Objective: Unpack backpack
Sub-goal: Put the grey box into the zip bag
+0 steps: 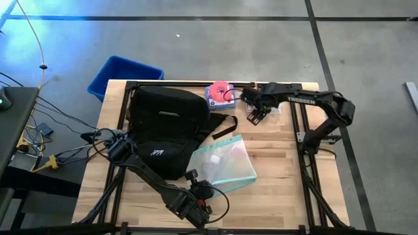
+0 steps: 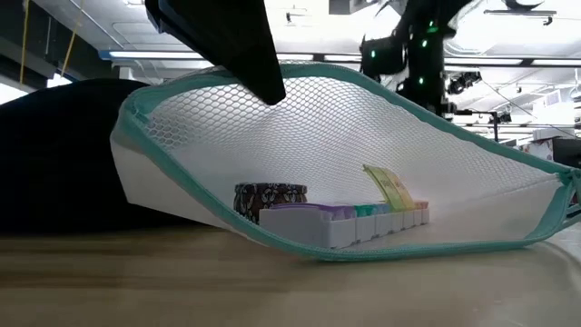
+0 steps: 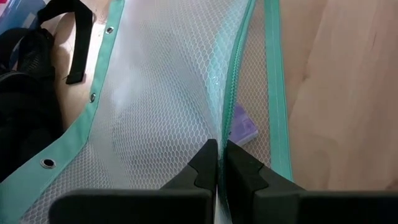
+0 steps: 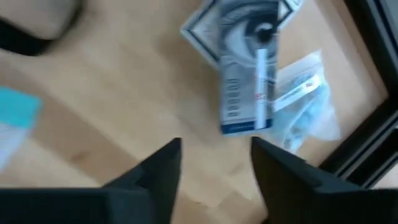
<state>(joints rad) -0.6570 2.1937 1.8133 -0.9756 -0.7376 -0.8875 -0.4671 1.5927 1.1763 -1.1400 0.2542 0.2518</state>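
Mesh pouch (image 2: 363,127) closest, held open by left gripper (image 3: 219,163) beside backpack (image 1: 163,127).
Low view shows one pill organizer (image 2: 359,218) inside; right gripper (image 4: 214,158) parted, empty, over one booklet (image 4: 245,68).

My fingers (image 3: 202,171) are matt black plastic, pinched on the pouch (image 3: 155,106): clear honeycomb mesh, teal cloth edging with small metal eyelets (image 3: 48,163). Inside, a glossy plastic pillbox (image 2: 354,221). The backpack (image 1: 163,127) is soft matt black fabric. The table (image 1: 274,163) is smooth pale wood. A box (image 4: 245,68) looks like printed card, beside a crinkly clear plastic bag (image 4: 305,106). The bin (image 1: 121,75) is shiny blue plastic.
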